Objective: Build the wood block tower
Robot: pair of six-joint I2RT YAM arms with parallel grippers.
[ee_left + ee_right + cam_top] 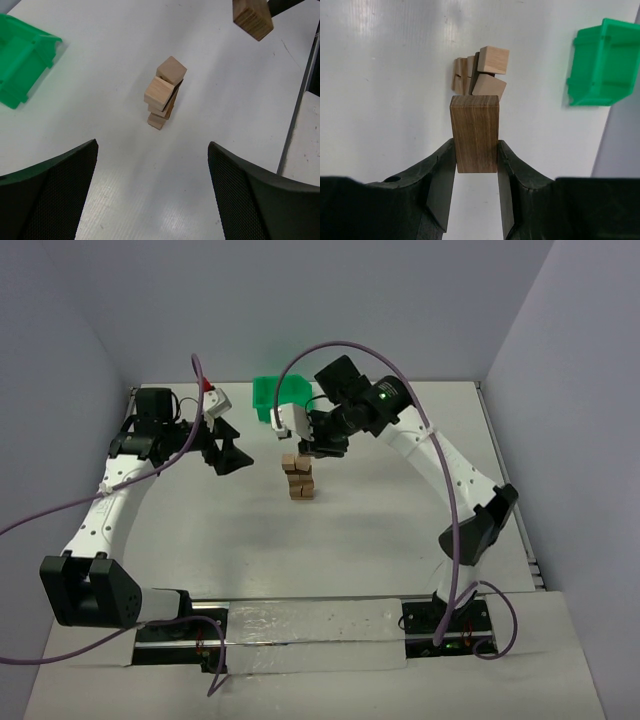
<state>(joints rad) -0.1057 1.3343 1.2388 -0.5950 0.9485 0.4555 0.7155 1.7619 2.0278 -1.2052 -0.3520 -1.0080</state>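
The wood block tower (pixel 298 478) stands mid-table, a small crooked stack of light tan blocks with a darker one inside; it also shows in the left wrist view (pixel 163 93) and the right wrist view (pixel 480 74). My right gripper (pixel 475 157) is shut on a dark brown bar (pixel 474 133) and holds it in the air just behind and above the tower (pixel 320 445); the bar shows at the top of the left wrist view (pixel 253 18). My left gripper (pixel 152 192) is open and empty, to the left of the tower (pixel 228 454).
A green plastic bin (pixel 277 397) stands at the back of the table behind the tower, also in the left wrist view (pixel 22 57) and the right wrist view (pixel 605 62). The table's right edge (pixel 295 115) is far to the right of the tower.
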